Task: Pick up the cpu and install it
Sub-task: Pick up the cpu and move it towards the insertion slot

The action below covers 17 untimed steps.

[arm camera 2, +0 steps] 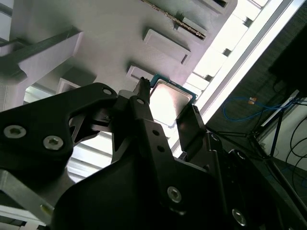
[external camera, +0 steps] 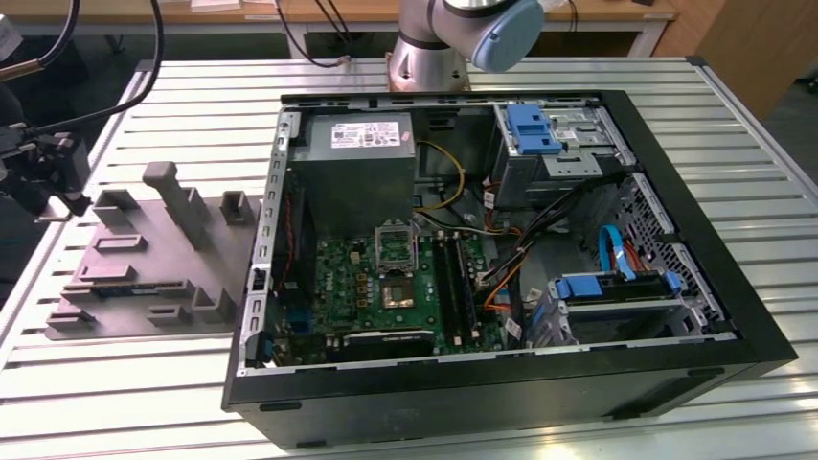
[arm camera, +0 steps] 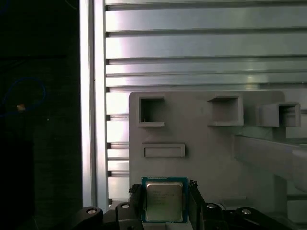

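The cpu (arm camera: 164,200) is a small square chip with a silvery top and a thin green rim. It sits between my two black fingertips (arm camera: 135,195), which press against its opposite edges. The second wrist view also has the cpu (arm camera 2: 167,101) clamped in my gripper (arm camera 2: 168,98), above the grey fixture plate (arm camera 2: 96,28). In the exterior view my gripper (external camera: 54,192) hangs over that plate's far left corner, well away from the open computer case (external camera: 511,383). The dark cpu socket (external camera: 394,290) lies on the green motherboard (external camera: 339,287), with its metal frame (external camera: 394,246) swung open.
The grey fixture plate (external camera: 141,278) carries raised blocks, pockets and a tall post (external camera: 164,187). The slatted metal table's edge rail (arm camera: 91,120) is close beside my gripper. Inside the case sit a grey power supply (external camera: 352,158), cables and blue drive brackets (external camera: 614,286).
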Motion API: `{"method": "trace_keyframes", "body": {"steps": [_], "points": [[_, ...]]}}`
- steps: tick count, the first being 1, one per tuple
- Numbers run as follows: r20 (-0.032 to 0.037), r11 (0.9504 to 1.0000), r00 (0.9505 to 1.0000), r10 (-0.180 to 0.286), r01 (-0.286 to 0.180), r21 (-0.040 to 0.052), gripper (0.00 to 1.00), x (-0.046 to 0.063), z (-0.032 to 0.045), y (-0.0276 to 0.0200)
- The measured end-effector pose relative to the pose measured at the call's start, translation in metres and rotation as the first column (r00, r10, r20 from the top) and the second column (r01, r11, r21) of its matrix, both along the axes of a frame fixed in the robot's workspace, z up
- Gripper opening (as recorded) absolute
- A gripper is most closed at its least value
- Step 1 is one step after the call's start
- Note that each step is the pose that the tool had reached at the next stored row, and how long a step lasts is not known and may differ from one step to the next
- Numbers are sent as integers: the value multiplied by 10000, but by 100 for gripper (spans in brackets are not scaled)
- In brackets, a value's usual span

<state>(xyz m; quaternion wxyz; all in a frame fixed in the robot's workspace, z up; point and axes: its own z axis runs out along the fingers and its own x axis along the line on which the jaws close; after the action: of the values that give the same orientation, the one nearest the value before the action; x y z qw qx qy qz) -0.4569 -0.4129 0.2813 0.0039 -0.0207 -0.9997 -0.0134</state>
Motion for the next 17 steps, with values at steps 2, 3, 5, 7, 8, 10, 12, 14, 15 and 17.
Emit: {"method": "trace_keyframes", "body": {"steps": [2, 3, 5, 7, 8, 10, 12, 14, 15, 17], "points": [[0, 10000, 10000, 0, 0, 0, 47, 0, 13, 0], [1, 10000, 10000, 0, 0, 0, 47, 0, 19, 0], [-1, 10000, 10000, 0, 0, 0, 47, 0, 34, 0], [0, 10000, 10000, 0, 0, 0, 47, 0, 48, 0], [0, 10000, 10000, 0, 0, 0, 47, 0, 56, 0], [0, 10000, 10000, 0, 0, 0, 47, 0, 73, 0], [-1, 10000, 10000, 1, -1, -1, 47, 0, 94, 0], [0, 10000, 10000, 1, -1, 0, 47, 0, 114, 0], [0, 10000, 10000, 0, 0, 0, 47, 0, 124, 0], [0, 10000, 10000, 0, 0, 0, 47, 0, 144, 0]]}}
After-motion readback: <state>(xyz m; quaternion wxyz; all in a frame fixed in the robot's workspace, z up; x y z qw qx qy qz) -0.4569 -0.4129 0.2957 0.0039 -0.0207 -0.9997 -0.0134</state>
